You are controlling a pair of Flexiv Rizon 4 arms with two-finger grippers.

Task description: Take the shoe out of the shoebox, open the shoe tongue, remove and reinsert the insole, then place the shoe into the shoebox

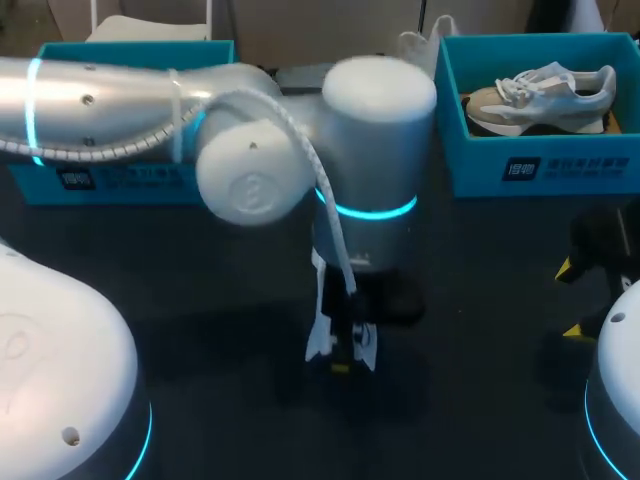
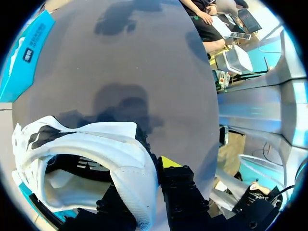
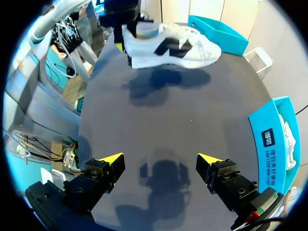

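A white shoe with black side marks [image 2: 110,154] hangs in the air over the middle of the dark table, and my left gripper [image 2: 149,168] is shut on its heel collar. In the head view the left arm hides most of the shoe [image 1: 320,335]; only white edges show beside the left gripper [image 1: 342,360]. From the right wrist view the shoe [image 3: 168,48] floats well ahead, above its shadow. My right gripper [image 3: 160,161] is open and holds nothing, low over the table near the right edge [image 1: 570,300]. A teal shoebox [image 1: 110,180] stands at the back left, partly behind the arm.
A second teal shoebox [image 1: 540,165] at the back right holds a beige and white shoe [image 1: 540,95]; it lies beside my right gripper in the wrist view [image 3: 272,139]. The dark tabletop [image 1: 480,300] spreads between the two grippers.
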